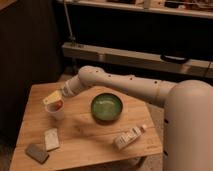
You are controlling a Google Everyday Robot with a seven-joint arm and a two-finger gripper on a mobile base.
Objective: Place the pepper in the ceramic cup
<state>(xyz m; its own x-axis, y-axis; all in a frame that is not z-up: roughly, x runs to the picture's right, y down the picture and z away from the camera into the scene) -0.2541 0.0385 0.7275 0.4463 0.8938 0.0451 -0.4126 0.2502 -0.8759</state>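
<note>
The white ceramic cup (pixel 56 111) stands upright on the left part of the wooden table (pixel 85 140). A bit of red, the pepper (pixel 59 104), shows at the cup's rim. My gripper (pixel 52 98), with its pale yellow tip, is directly over the cup's mouth, well above it. The white arm (pixel 125 87) reaches in from the right.
A wide green bowl (pixel 106 107) sits at the table's middle. A small white carton (pixel 127 137) lies near the right front edge. A pale packet (pixel 51 138) and a dark flat object (pixel 37 152) lie at the front left. A dark shelf unit stands behind.
</note>
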